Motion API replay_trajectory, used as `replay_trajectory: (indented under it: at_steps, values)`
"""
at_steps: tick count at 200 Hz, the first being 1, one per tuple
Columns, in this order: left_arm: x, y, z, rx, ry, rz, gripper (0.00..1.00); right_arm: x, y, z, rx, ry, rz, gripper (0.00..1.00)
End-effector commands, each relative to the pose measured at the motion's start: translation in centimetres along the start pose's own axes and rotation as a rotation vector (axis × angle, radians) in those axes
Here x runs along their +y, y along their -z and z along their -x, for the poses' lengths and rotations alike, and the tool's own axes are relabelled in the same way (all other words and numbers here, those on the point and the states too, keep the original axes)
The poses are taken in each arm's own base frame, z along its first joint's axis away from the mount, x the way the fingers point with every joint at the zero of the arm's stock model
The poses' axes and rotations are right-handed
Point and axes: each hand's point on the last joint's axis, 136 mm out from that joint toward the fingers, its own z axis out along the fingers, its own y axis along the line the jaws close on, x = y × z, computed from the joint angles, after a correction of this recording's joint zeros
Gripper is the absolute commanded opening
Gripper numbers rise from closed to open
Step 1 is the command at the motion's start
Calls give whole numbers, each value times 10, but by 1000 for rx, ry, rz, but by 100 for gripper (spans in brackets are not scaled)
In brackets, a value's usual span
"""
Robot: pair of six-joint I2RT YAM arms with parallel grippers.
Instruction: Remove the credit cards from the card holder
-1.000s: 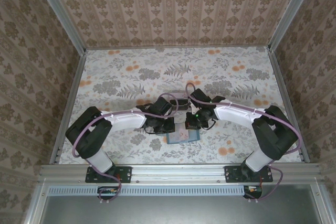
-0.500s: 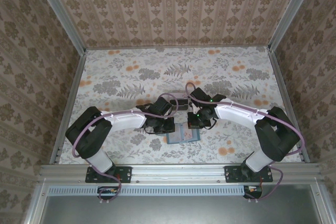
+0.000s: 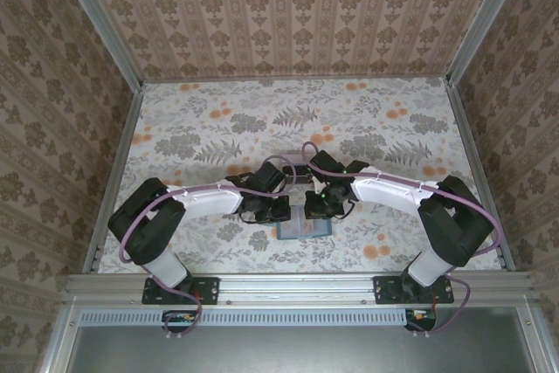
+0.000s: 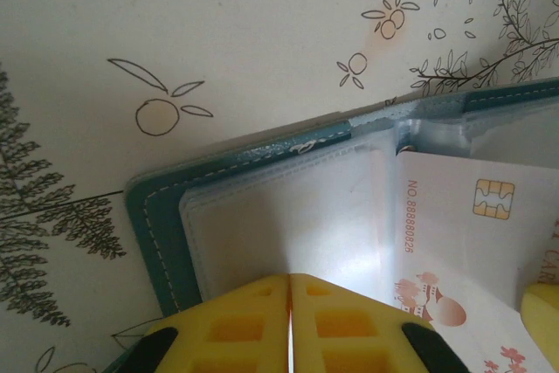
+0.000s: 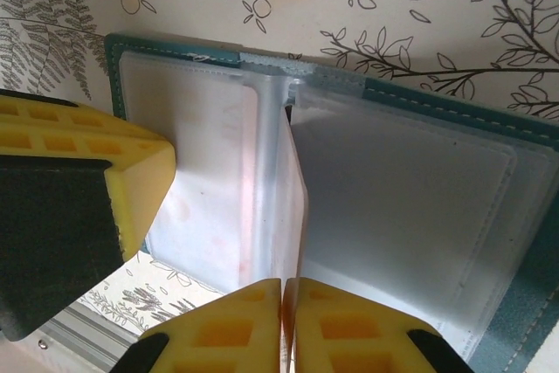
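Observation:
The teal card holder lies open on the floral table near the front edge, its clear sleeves facing up. My left gripper is shut, its tips resting on the holder's left sleeve page with nothing between them. My right gripper is shut on a thin credit card that stands on edge above the spine. In the left wrist view this credit card is white with a gold chip, a number and pinkish artwork, and lies tilted over the right page.
An aluminium rail runs along the table's near edge, just in front of the holder. Patterned walls close in the back and both sides. The two grippers sit almost touching over the holder; a left finger shows in the right wrist view.
My right gripper has moved left and now covers more of the card holder. The left arm and the holder have stayed put.

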Motion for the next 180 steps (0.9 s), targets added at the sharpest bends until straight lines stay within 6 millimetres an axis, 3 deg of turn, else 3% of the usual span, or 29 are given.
replay_trajectory:
  at_steps: [1,89,141,180]
  values:
    - [16,1,-12,26,6,52,10,4,1,0,3,-8,5,10]
    - [4,13,0,-18,-21,35,11,8,36,14,-88,56,-20,6]
    - [-11,18,16,-47,-41,3,12,9,64,43,-162,169,-64,5]
    - [-22,17,17,-42,-55,-20,12,4,87,69,-230,265,-120,5]
